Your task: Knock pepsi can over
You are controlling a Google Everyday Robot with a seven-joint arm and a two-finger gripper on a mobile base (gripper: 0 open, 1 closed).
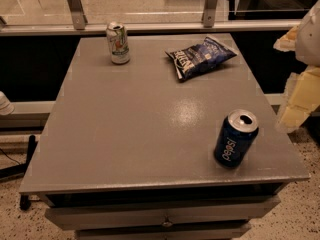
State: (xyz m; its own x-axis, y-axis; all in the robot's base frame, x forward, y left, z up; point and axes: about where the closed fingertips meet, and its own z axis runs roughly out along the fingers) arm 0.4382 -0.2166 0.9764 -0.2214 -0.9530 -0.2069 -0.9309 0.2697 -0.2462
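"pepsi" on dk-blue can (234, 143)

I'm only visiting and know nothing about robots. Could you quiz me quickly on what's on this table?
1. True or false: the pepsi can stands upright.
2. The hand is at the right edge, beside the table. Which thing is farthest from it? A: pepsi can. B: pale can. C: chip bag.
3. Fill in: ____ cans stand on the table.

Key: 1 true; 2 B; 3 two.
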